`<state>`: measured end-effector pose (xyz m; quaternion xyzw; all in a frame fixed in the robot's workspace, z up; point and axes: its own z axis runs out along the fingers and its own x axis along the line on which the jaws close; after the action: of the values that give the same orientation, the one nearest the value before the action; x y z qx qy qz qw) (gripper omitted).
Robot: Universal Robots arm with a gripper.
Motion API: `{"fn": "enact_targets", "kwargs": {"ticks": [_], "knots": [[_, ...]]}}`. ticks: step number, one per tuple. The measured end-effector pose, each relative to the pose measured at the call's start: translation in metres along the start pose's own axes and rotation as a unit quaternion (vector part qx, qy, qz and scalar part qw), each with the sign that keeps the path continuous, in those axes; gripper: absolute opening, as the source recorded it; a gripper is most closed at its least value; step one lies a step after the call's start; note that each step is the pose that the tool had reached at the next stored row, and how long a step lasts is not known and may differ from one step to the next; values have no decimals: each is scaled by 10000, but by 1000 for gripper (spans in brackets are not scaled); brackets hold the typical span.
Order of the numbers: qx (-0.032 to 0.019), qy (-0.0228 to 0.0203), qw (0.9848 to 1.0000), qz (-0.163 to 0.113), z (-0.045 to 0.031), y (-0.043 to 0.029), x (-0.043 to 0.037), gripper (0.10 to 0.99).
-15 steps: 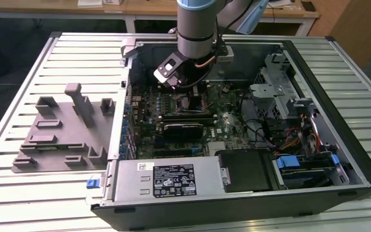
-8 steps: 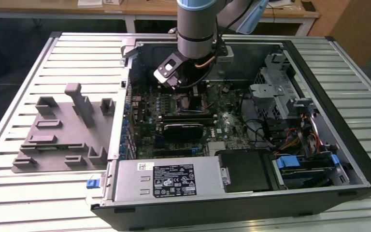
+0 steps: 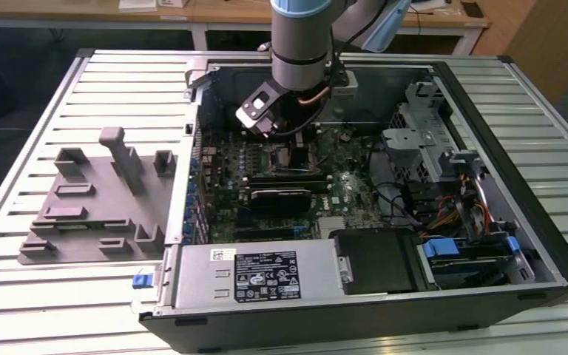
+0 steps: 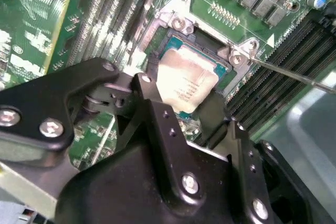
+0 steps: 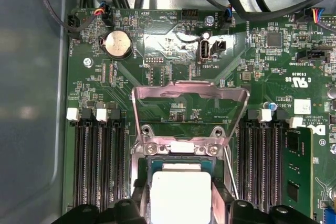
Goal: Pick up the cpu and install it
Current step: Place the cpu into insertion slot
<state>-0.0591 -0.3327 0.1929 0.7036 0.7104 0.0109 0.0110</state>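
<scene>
Slatted metal worktop carries an open computer case lying on its side, with a grey fixture tray on the exterior view's left and wooden desks behind. The arm reaches steeply down into the case over the green motherboard. Its claw is closed on the cpu, black fingers pressing two opposite edges. The chip sits directly over the socket, whose metal load plate stands raised.
</scene>
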Motion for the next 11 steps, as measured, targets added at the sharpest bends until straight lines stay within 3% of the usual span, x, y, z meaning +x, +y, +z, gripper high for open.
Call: {"fn": "enact_targets", "kwargs": {"ticks": [1,6,11], "knots": [[2,-2,10000,0,-2,-1,-1,600],[5,-7,10000,0,-8,-2,-3,600],[4,-6,10000,0,-85,1,-2,600]]}}
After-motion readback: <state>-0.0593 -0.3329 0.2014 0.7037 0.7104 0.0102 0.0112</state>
